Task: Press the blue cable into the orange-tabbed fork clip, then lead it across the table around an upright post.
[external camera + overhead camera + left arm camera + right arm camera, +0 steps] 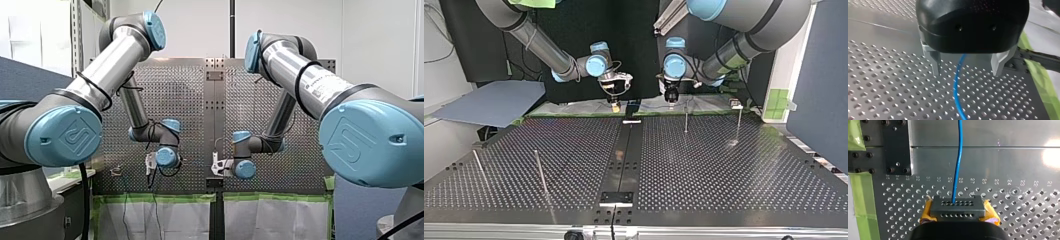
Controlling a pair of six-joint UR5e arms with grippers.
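Note:
The blue cable (957,165) runs out of a dark perforated block (958,208) that sits between my right gripper's (958,216) yellow pads (927,213); that gripper is shut on it. In the left wrist view the same cable (956,90) passes loosely between the metal fingers (936,65) of my left gripper (967,72), which stands open just above the perforated plate. Both grippers hang side by side at the top view's far edge, my right one (615,102) and my left one (670,100). No orange-tabbed clip can be made out.
Thin upright posts stand on the table (704,165): two near my left gripper (686,120) (739,122) and two at the top view's near left (540,170) (478,165). A small fixture (737,105) sits by the far right post. Green tape (863,192) lines the plate's edge.

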